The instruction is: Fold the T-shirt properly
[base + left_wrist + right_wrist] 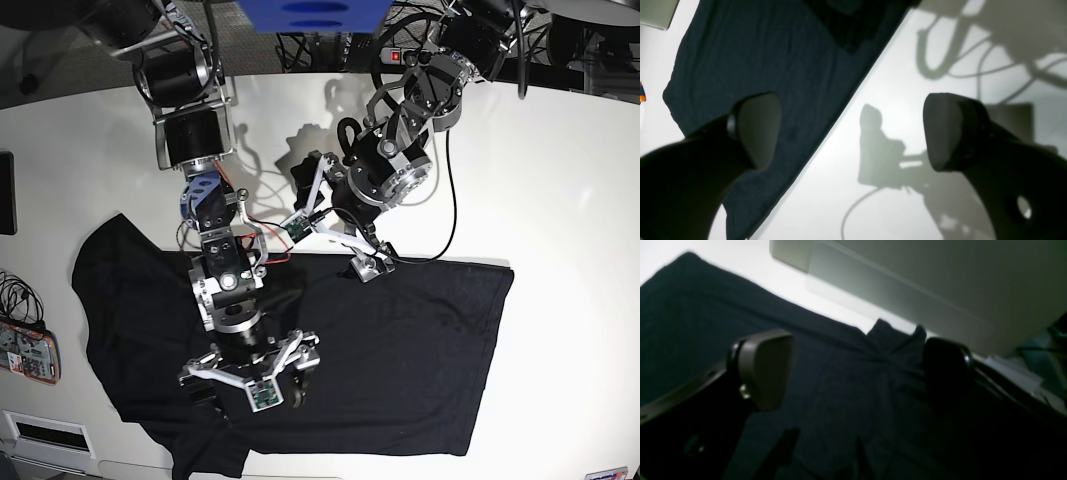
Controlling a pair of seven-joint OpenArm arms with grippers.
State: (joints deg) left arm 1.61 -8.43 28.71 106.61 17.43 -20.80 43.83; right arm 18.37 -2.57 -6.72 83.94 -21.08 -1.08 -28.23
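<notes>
Across the near half of the white desk (pixel 560 150) lies the T-shirt (pixel 400 350), spread mostly flat, one sleeve bunched toward the near left corner and hanging at the edge. The right gripper (pixel 252 385) hovers over the shirt's middle, its fingers (pixel 765 368) spread wide and holding nothing. The left gripper (pixel 340 215) hangs above the shirt's far hem, fingers (pixel 758 130) wide apart, also empty, straddling the cloth edge in its wrist view. Starting a clean fold probably means each gripper pinching one layer at an edge or corner, lifting evenly so the cloth does not drag or wrinkle. No containers are visible.
</notes>
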